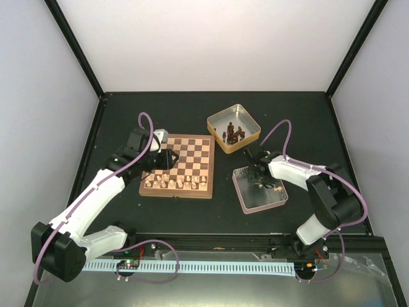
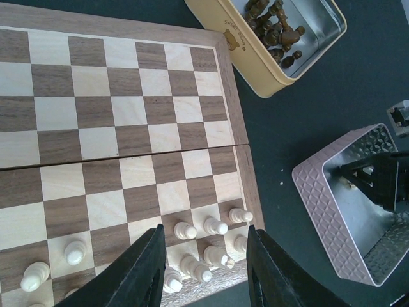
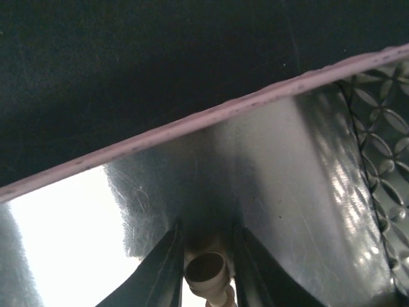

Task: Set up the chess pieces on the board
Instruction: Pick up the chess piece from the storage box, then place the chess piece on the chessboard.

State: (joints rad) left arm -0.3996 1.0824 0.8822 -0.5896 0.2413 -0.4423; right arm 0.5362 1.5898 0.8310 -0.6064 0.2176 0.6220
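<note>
Tin floor (image 3: 287, 160): chess piece (image 3: 206, 270) between jaws

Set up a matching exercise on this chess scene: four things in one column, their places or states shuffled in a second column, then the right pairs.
Column one
1. dark brown chess pieces
2. left gripper
3. right gripper
4. standing pale cream chess pieces

Column two
A. inside the pink embossed square metal tin, shut on one pale cream chess piece
B. on the near rows of the checked wooden chessboard
C. heaped in the yellow square metal tin
D. open, hovering over the chessboard

Pairs: 1-C, 2-D, 3-A, 4-B
</note>
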